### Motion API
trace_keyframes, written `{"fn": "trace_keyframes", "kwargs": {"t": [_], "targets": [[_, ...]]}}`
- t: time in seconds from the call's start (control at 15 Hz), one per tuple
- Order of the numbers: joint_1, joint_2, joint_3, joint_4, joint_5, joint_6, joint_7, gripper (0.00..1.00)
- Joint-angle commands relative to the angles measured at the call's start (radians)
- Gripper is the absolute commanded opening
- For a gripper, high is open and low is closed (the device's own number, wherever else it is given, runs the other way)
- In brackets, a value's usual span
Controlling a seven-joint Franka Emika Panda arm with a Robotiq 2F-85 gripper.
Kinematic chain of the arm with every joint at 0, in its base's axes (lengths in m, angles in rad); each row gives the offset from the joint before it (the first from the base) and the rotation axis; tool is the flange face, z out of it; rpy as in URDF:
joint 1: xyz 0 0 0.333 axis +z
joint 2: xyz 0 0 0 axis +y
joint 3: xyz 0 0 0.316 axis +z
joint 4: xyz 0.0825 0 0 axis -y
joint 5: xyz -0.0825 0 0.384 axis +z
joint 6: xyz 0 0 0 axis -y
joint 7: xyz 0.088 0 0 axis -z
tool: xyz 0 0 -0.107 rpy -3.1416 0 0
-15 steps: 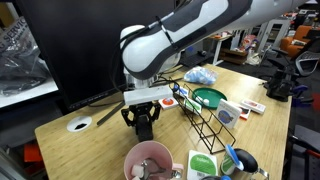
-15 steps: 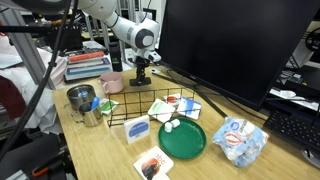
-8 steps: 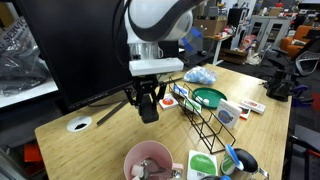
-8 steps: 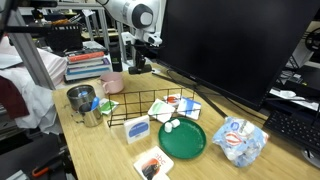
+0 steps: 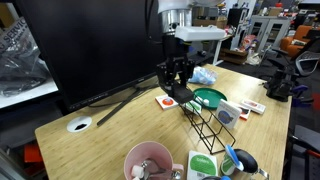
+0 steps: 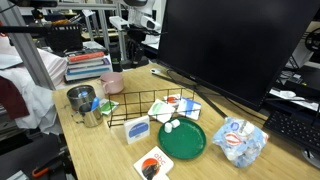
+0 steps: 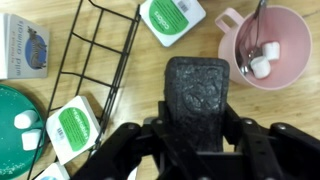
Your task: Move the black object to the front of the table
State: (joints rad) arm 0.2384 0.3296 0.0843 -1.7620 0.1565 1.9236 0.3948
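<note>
Below, cluttered light-wood table [image 5: 108,135]

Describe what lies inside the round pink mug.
In the wrist view, the round pink mug holds a metal spoon and two white lumps on its floor. Whatever sits beneath the spoon and the lumps is covered and cannot be seen.

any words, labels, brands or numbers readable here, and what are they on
None can be read with certainty.
white square card with green label: print too blurred.
second white-and-green card: also blurred.
grey-blue picture card: lettering along its edge, too small.
flat black textured bar: embossed pattern, no legible mark.
orange-and-black picture card: too small.
</note>
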Motion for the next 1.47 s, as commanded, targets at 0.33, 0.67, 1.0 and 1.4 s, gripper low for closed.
{"fn": "trace_keyframes", "kwargs": {"t": [0.33,0.67,1.0,1.4], "targets": [[-0.061,-0.173,0.016,-0.197,-0.007,-0.095,-0.143,0.52],[-0.058,-0.156,0.021,-0.186,-0.007,-0.092,-0.14,0.52],[-0.064,-0.204,0.017,-0.282,-0.056,-0.086,-0.182,0.27],[-0.13,-0.337,-0.015,-0.548,0.006,-0.048,-0.273,0.27]]}}
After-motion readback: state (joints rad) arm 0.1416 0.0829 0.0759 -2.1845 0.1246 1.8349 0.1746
